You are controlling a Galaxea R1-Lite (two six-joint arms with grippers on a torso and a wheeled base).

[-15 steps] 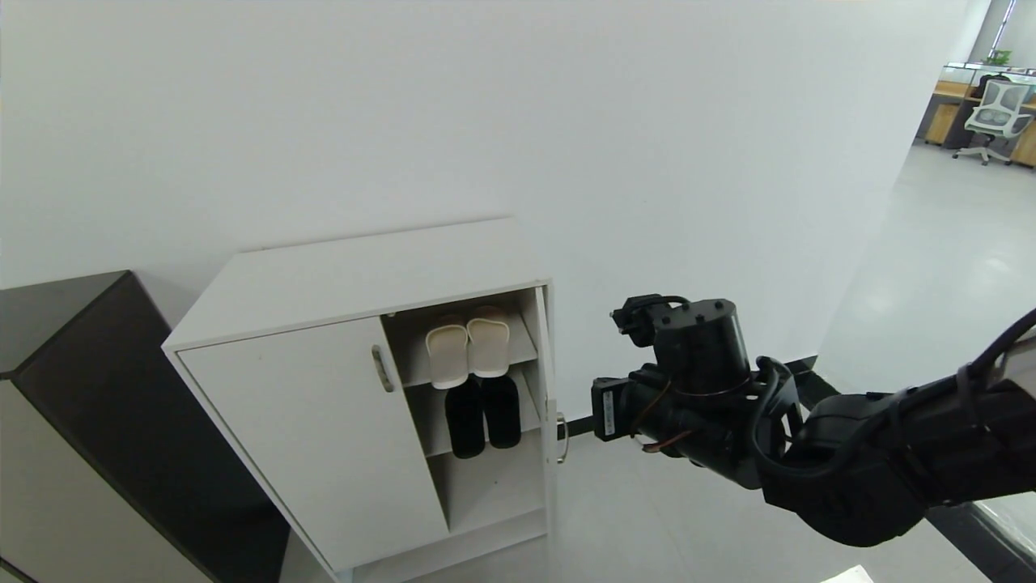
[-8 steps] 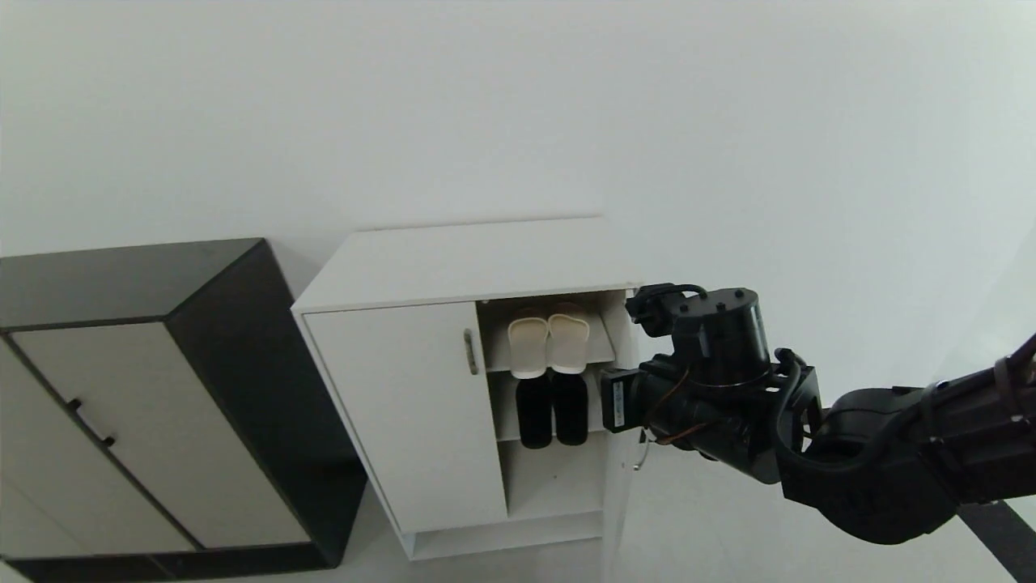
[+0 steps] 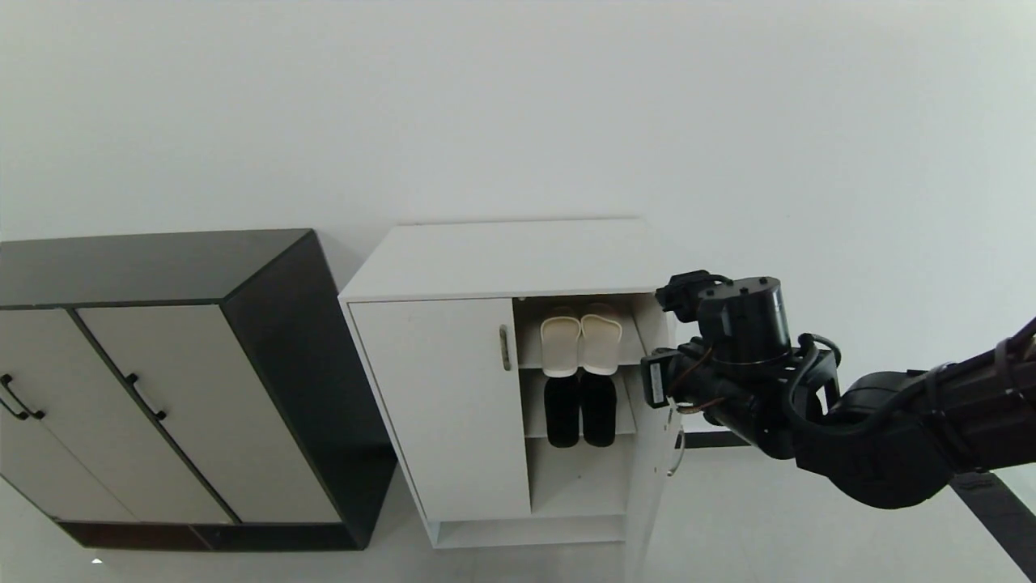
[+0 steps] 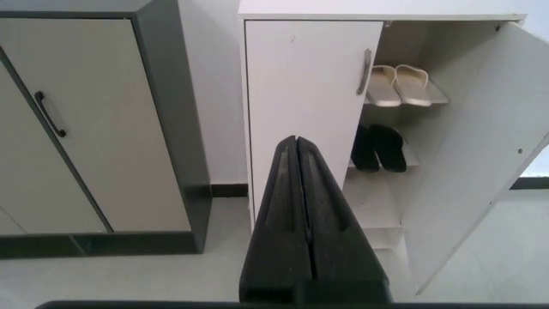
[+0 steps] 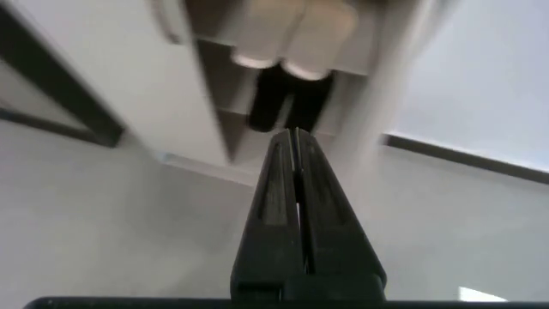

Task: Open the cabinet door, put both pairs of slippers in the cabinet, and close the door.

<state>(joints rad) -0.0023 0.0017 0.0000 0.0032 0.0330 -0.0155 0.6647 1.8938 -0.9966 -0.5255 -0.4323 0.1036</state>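
Cabinet [image 3: 502, 259]: right door [image 4: 480, 172] open. Cream slippers [image 3: 580, 344] on its top shelf, black slippers [image 3: 579, 409] one shelf down. Left gripper [image 4: 298, 150] and right gripper [image 5: 296, 142] face the cabinet, fingers pressed together, empty.

The head camera swings round, bringing more of the black-sided cabinet with pale doors [image 3: 267, 372] into view. The right gripper [image 5: 296, 137] still sits just beside the open white cabinet door [image 3: 654, 486].
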